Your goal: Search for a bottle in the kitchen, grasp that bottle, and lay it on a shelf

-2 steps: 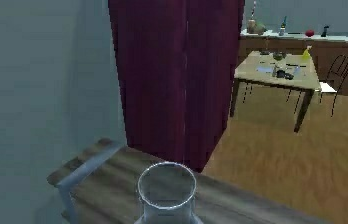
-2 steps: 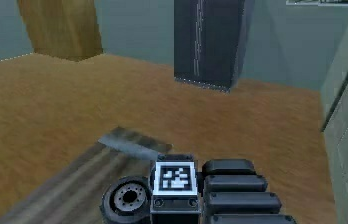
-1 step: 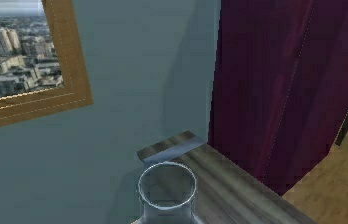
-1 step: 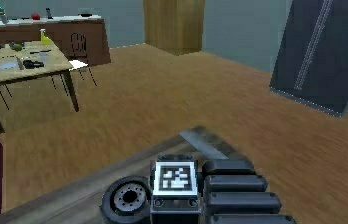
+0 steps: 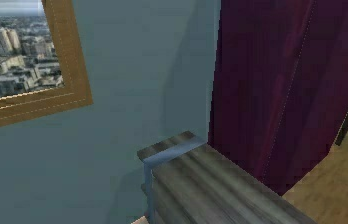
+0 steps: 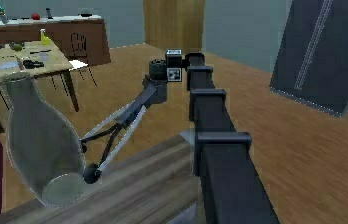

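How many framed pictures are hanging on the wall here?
1. A framed picture of a city, in a golden wooden frame, hangs on the blue-grey wall at the forward view's upper left. The dark red curtain could hide more.

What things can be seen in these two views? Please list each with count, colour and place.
framed city picture: one, golden frame, forward view's left wall
curtain: one, dark purple, forward view's right
plank surface: one, grey, forward view's bottom
bottle: one, clear grey, arm side view's left
table: one, light wood, upper left, small things on it
chair: one, dark, beside table
tall cabinet: one, dark grey, right
arm: one, dark, bottom middle
jaws: one pair, dark, near bottle; whether they hold it cannot be told
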Controlling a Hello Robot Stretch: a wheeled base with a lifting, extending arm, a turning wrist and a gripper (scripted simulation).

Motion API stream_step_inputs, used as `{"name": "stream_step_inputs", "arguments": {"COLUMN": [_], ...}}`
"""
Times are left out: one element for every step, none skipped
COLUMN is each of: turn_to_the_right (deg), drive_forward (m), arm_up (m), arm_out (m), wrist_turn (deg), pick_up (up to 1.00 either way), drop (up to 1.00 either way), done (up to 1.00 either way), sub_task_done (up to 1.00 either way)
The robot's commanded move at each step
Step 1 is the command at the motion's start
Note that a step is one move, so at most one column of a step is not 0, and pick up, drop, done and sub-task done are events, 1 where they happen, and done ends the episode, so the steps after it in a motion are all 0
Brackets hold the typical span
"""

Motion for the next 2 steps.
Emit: {"name": "stream_step_inputs", "arguments": {"turn_to_the_right": [0.0, 0.0], "drive_forward": [0.0, 0.0], "arm_up": [0.0, -0.1], "arm_out": [0.0, 0.0], "wrist_turn": [39.0, 0.0], "pick_up": [0.0, 0.0], "drop": [0.0, 0.0], "done": [0.0, 0.0], "sub_task_done": [0.0, 0.0]}}
